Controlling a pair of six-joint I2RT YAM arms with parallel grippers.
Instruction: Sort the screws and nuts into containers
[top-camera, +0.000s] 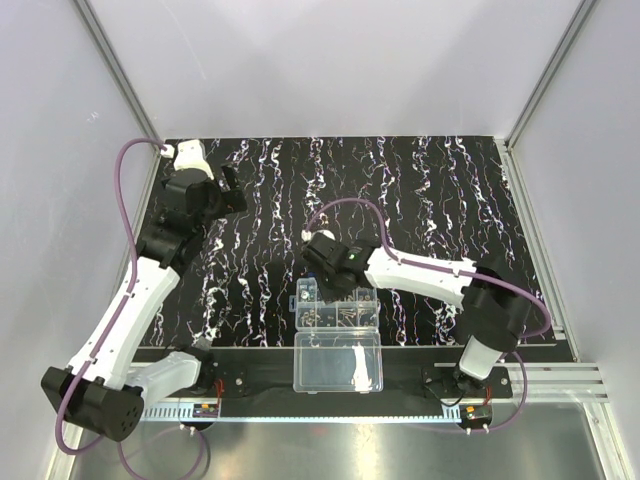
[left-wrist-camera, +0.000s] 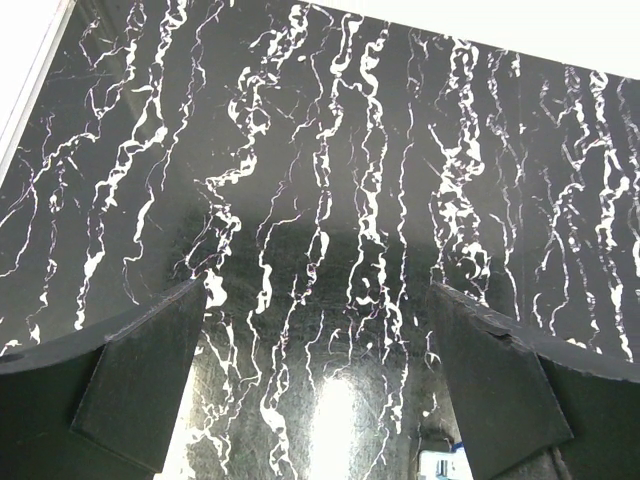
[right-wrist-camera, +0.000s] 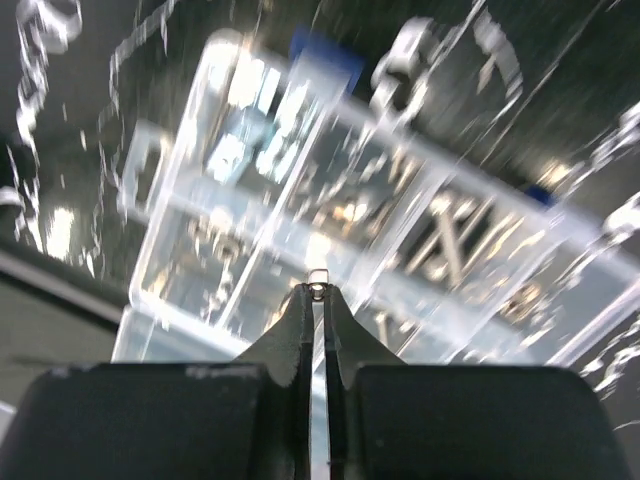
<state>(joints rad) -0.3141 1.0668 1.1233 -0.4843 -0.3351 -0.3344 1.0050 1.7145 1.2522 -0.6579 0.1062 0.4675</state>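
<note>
The containers are compartments of a clear organizer box (top-camera: 336, 310) near the mat's front edge; in the right wrist view the box (right-wrist-camera: 370, 200) is blurred below me. My right gripper (right-wrist-camera: 318, 285) hangs over its middle compartments, shut on a tiny silvery nut (right-wrist-camera: 318, 277) pinched at the fingertips. Slim screws (right-wrist-camera: 450, 240) lie in a right-hand compartment. Small roundish metal pieces (right-wrist-camera: 215, 255) sit in a left-hand one. From above, the right gripper (top-camera: 337, 285) is at the box's far edge. My left gripper (left-wrist-camera: 318, 290) is open over bare mat at the far left (top-camera: 228, 190).
The undivided clear lid half (top-camera: 338, 362) lies open just in front of the box. Blue pieces (right-wrist-camera: 325, 55) sit on the box's far rim. The black white-streaked mat (top-camera: 440, 190) is bounded by white walls left, right and behind.
</note>
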